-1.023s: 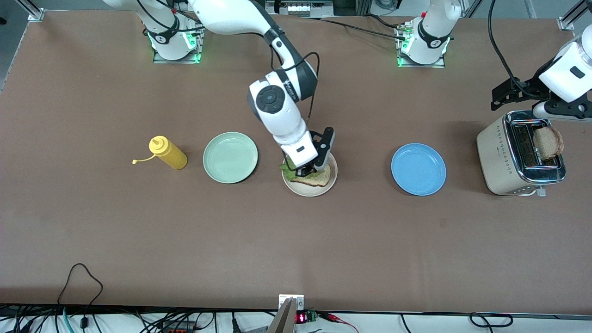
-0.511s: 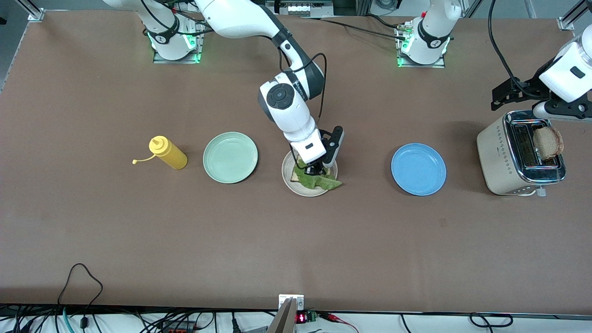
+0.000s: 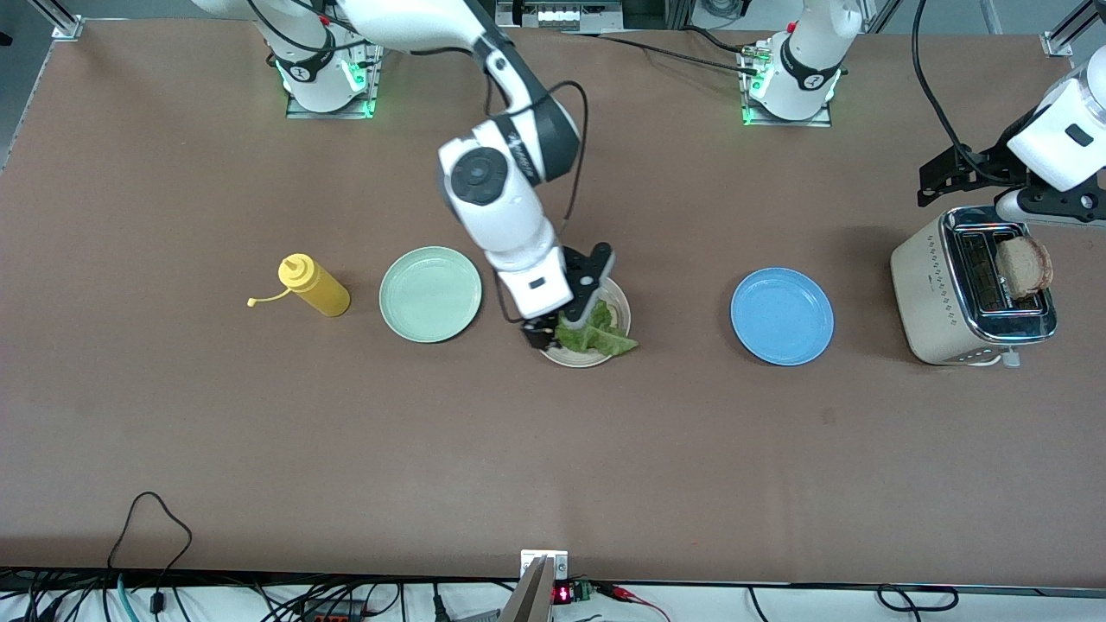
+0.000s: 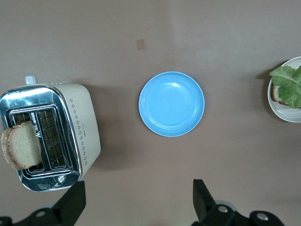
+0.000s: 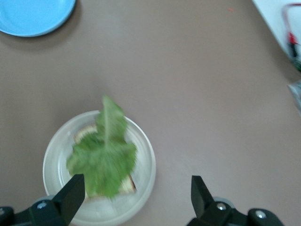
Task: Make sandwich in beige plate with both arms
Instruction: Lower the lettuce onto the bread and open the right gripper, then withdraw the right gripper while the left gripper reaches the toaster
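I see the beige plate midway along the table, between the mint green plate and the blue plate. On it lies one toasted bread slice, almost wholly covered by a crinkly lettuce leaf. The leaf's long axis runs along the table's length: its broad ruffled end sits over the bread, and its narrower tip points toward the left arm's end of the table, hanging just past the plate's rim. No top slice is on it yet. The leaf is bright green with a paler rib down the middle; only darker crust edges of the bread show around it.

My right gripper hangs over the plate's edge on the mint plate's side, fingers spread apart, nothing between them. The left gripper waits over the table beside the cream toaster, fingers wide apart and empty. A second bread slice stands up out of one toaster slot. A yellow squeeze bottle lies beside the mint plate.
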Tool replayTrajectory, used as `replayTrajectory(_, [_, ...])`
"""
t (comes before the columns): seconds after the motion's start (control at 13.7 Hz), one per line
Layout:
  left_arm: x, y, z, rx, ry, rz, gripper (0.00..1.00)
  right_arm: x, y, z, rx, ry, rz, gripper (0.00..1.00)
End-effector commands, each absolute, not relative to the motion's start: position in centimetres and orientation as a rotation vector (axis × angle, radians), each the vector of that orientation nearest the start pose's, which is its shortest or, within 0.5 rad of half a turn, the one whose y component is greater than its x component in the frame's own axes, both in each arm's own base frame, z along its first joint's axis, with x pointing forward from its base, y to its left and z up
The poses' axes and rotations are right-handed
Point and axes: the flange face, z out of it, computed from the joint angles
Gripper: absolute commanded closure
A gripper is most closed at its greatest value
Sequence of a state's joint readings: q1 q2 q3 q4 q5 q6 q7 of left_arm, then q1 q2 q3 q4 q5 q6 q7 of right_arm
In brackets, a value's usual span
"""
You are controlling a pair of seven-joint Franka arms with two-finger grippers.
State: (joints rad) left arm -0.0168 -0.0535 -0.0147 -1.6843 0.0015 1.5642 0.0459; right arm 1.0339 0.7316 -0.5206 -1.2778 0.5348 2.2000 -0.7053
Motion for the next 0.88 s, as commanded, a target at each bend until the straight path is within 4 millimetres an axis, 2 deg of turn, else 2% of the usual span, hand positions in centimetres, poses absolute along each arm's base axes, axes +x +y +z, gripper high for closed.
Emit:
replayTrajectory(0.0, [53.8,-1.0,59.2,-3.147,0.128,0.135,0.00,60.5,43.9,42.1,-2.580,-1.508,-0.381,0.00])
replayTrajectory(0.22, [54.6,0.4,57.9,-3.147,0.075,0.181,0.00,62.2,39.1,44.6,-2.694,-1.370,-0.303,0.00])
replayTrajectory(0.29, [54.9,1.2,57.4,-3.149,0.050,0.193,0.00,62.3,38.1,45.6,-2.721,-1.297,-0.293,0.00])
replayTrajectory(0.37, [55.5,2.6,56.7,-3.149,0.007,0.209,0.00,62.2,38.1,46.3,-2.738,-1.195,-0.297,0.00])
replayTrajectory(0.51, [55.7,9.0,54.8,-3.141,-0.129,0.275,0.00,61.7,39.0,47.3,-2.725,-0.972,-0.307,0.00])
replayTrajectory(0.58, [55.7,12.0,53.2,-3.146,-0.107,0.318,0.00,61.6,39.5,48.0,-2.726,-0.851,-0.308,0.00])
replayTrajectory(0.73, [55.9,17.5,50.1,-3.122,-0.058,0.356,0.00,61.4,41.0,51.2,-2.734,-0.631,-0.348,0.00])
replayTrajectory(0.8, [55.8,19.4,48.7,-3.116,-0.060,0.363,0.00,61.4,41.2,51.7,-2.745,-0.530,-0.337,0.00])
